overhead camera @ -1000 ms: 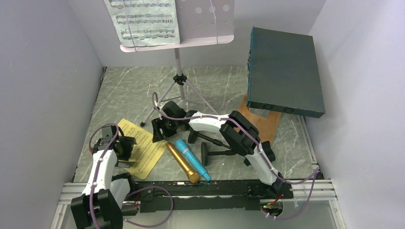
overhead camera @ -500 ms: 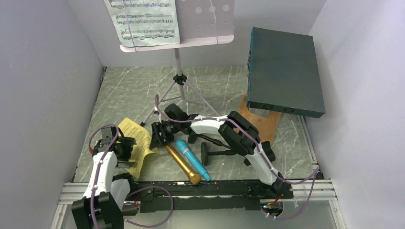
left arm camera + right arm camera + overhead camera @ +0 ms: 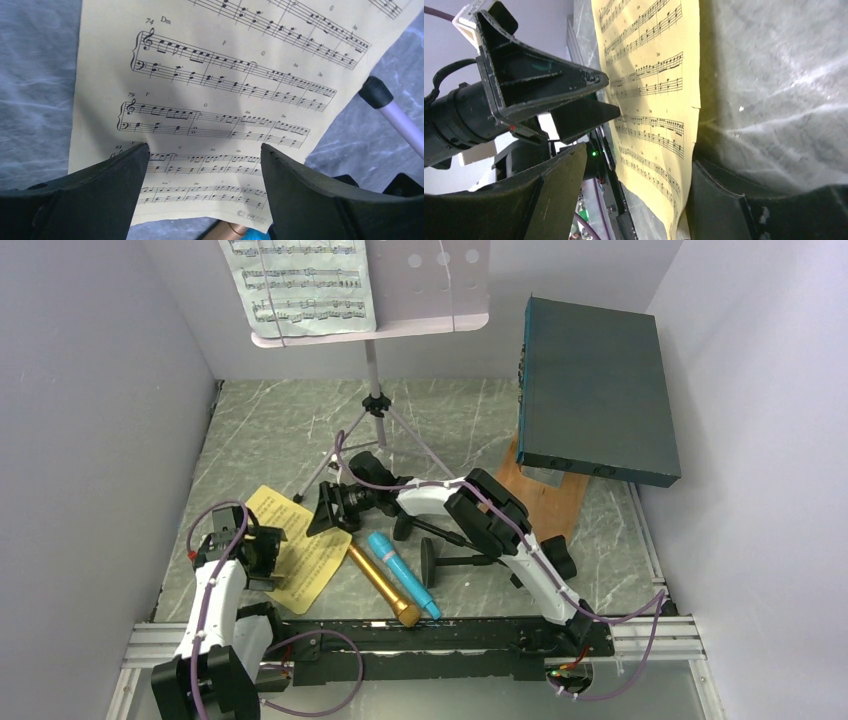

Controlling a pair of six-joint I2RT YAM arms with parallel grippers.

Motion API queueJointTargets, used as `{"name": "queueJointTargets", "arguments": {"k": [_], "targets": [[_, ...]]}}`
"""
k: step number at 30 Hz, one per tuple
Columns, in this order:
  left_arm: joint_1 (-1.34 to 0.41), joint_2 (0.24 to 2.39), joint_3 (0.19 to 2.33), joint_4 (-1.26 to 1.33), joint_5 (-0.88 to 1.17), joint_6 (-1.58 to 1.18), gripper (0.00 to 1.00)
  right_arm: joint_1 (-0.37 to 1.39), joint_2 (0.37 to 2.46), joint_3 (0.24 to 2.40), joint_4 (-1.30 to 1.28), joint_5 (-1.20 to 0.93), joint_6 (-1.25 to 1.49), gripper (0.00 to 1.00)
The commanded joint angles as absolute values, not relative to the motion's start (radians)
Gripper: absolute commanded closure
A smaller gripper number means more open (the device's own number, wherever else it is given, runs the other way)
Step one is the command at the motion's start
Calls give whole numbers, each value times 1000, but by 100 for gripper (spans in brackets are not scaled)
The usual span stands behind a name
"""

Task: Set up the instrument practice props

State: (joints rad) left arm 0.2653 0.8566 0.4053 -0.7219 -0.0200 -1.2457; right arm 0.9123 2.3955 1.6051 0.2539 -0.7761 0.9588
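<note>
The yellow sheet-music page (image 3: 300, 552) lies flat on the table at the front left. My left gripper (image 3: 262, 552) hovers open over its near left part, with the staves (image 3: 225, 75) showing between its fingers (image 3: 120, 170). My right gripper (image 3: 328, 510) is open at the page's far right edge; that edge (image 3: 654, 90) sits between its jaws, close to one finger (image 3: 734, 200). The gold microphone (image 3: 382, 582) and the blue microphone (image 3: 402, 573) lie side by side right of the page. Two black mic holders (image 3: 440, 550) lie under the right arm. The pale music desk (image 3: 425, 285) holds a white page (image 3: 300, 285).
The stand's silver tripod legs (image 3: 375, 410) spread just behind the right gripper, one rubber foot (image 3: 376, 92) close to the page. A dark teal box (image 3: 595, 390) leans on a brown board (image 3: 545, 495) at the back right. Grey walls close in on both sides.
The yellow page was bunched up against the right gripper half a second ago and now lies flat again. The right gripper has pulled back a little and its jaws have widened. The left gripper has hardly moved.
</note>
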Motion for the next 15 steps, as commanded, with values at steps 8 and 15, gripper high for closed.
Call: {"name": "queueJointTargets", "arguments": {"k": [8, 15], "targets": [[263, 861, 393, -696, 2, -1208, 6, 901, 2361, 1650, 223, -705, 884, 73], [261, 854, 508, -780, -41, -1144, 1, 928, 2287, 1576, 217, -608, 812, 97]]}}
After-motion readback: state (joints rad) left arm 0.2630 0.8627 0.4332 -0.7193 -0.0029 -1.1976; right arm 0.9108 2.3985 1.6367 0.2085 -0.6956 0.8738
